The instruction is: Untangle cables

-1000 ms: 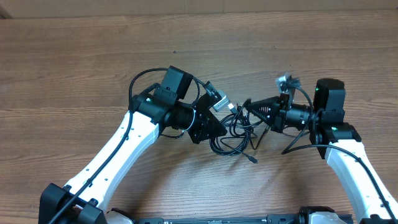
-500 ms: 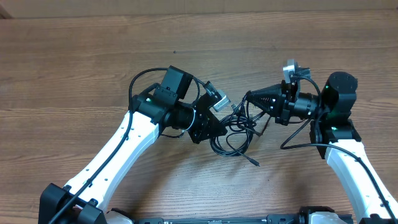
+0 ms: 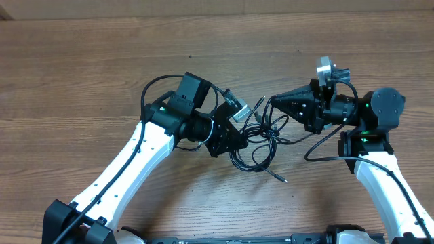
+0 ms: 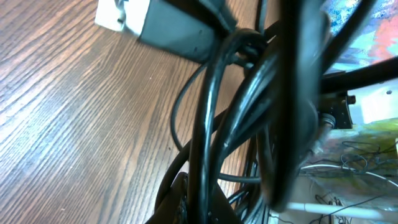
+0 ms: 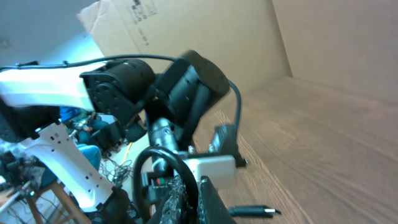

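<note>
The cables are thin black cords in a loose tangle held above the wooden table between my two arms. My left gripper is at the tangle's left side, shut on a strand. In the left wrist view its fingers pinch one cable that runs up into the knot. My right gripper points left at the tangle's upper right, shut on a looped cable that shows between the jaws of the right gripper. One plug end hangs loose below the tangle. A silver-tipped plug hangs above the table.
Bare wooden table lies all round. The left arm and its wrist camera stand close in front of the right gripper. A cardboard box and clutter sit beyond the table.
My right gripper has risen with its cable, stretching the tangle out. The loose plug end moved a little right. The left arm stayed put.
</note>
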